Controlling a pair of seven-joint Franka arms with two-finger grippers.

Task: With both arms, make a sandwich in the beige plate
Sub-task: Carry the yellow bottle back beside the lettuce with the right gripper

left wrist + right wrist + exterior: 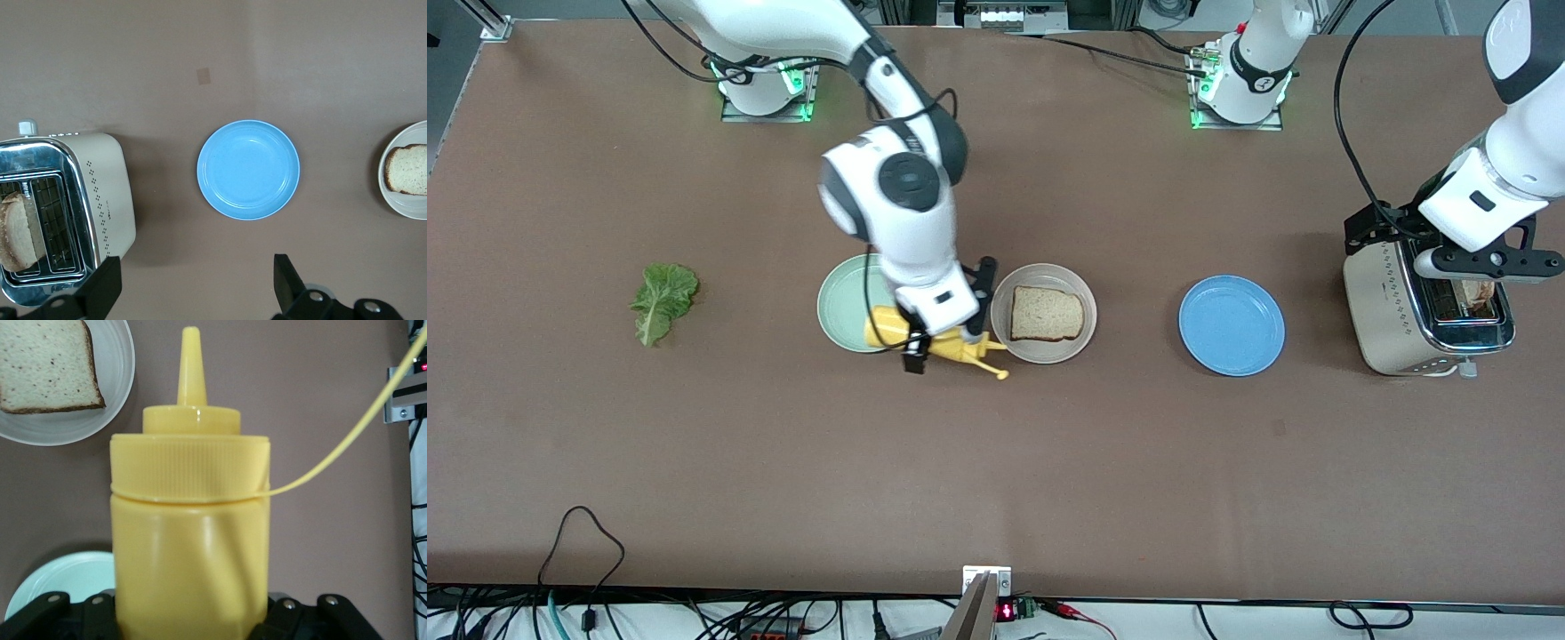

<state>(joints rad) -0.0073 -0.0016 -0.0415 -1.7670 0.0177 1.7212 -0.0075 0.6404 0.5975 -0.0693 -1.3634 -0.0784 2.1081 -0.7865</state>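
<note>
A single slice of bread [1047, 314], pale with a darker crust, lies flat in the beige plate [1086, 336] near the middle of the table, between the mint-green plate [838, 307] and the blue plate [1232, 325]; no lettuce and no second slice are on it yet. The right gripper [934, 342] grasps a yellow squeeze bottle [190, 540] tipped on its side, its body over the green plate's rim and its nozzle pointing toward the beige plate but stopping short of it. The risk, by this reading: a squeeze from here would put sauce on the bare table beside the plate, not on the bread, and a harder clench could send it out in a spurt. The bottle's loose cap strap [347, 447] trails free and could drag across the slice.

Toward the left arm's end, the left gripper [193, 290] hangs with fingers spread wide and empty above the toaster [1392, 311], where a second slice [17, 230] stands in a slot. A grab at an angle could jam it against the slot wire. The lettuce leaf [663, 300] lies well apart, toward the right arm's end.
</note>
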